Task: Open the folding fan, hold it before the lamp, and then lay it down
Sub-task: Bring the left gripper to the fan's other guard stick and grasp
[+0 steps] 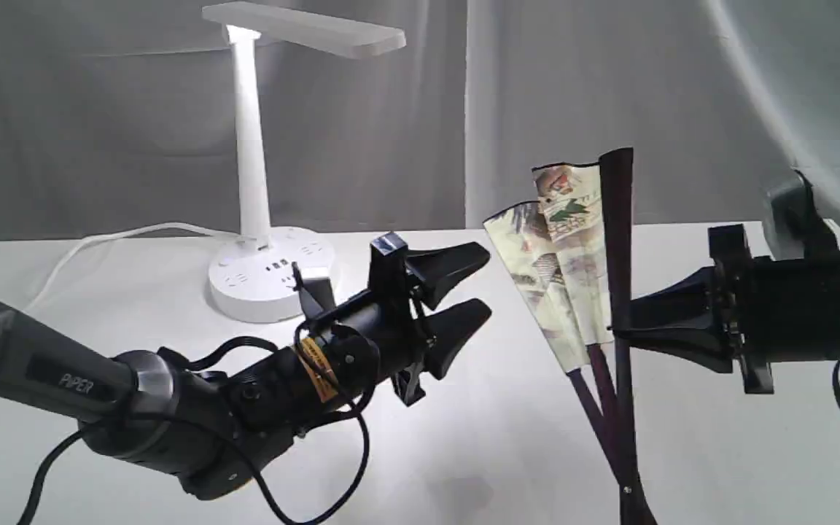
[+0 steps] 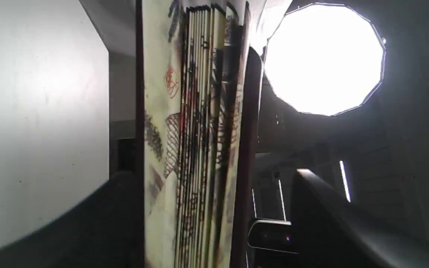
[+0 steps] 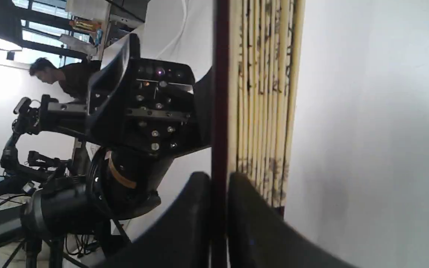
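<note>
The folding fan stands upright at the right of the table, only a little spread, with its pivot low near the front edge. My right gripper is shut on its dark maroon guard, and the cream pleats lie just beside the fingers. My left gripper is open and level, with its tips just left of the fan's loose outer fold. In the left wrist view the fan fills the gap between the fingers without touching them. The lit white lamp stands at the back left.
The lamp's round base and white cord lie behind my left arm on the white table. A grey curtain hangs behind. A bright studio light glares beyond the fan. A person is off beyond the table.
</note>
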`<state>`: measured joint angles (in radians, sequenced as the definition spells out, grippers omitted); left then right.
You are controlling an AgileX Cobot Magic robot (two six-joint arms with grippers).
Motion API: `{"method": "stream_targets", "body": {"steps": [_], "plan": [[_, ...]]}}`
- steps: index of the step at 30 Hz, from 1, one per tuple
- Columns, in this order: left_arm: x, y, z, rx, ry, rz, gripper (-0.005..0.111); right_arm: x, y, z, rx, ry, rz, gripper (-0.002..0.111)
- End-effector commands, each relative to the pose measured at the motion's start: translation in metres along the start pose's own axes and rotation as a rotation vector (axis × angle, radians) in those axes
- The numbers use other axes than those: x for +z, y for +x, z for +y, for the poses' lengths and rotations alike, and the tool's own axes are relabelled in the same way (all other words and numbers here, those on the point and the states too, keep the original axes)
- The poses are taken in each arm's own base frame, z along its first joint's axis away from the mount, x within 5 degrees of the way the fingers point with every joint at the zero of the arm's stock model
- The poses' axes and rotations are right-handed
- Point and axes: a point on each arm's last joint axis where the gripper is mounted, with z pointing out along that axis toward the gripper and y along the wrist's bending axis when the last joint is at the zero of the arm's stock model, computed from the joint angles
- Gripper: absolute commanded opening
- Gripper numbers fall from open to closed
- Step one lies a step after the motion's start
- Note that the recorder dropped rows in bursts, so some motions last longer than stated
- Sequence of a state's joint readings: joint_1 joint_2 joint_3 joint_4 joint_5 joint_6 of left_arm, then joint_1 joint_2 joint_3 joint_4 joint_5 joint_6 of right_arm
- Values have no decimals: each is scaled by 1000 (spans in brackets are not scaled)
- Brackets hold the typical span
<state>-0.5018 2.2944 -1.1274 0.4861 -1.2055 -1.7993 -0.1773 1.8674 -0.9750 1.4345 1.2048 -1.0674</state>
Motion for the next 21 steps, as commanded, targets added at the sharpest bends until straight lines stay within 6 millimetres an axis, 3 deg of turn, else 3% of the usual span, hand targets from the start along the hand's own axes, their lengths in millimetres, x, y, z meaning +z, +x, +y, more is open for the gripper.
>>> {"method": "stream_targets", "body": {"steps": [1, 16, 21], "plan": [[1, -2, -4, -6, 26, -9, 60, 6, 3, 10, -28, -29, 18, 0], [1, -1, 2, 7, -38, 5, 60, 16, 6, 15, -38, -39, 47, 0], [11, 2, -4, 28, -25, 23, 60, 23, 9, 19, -47, -51, 65, 0]]}}
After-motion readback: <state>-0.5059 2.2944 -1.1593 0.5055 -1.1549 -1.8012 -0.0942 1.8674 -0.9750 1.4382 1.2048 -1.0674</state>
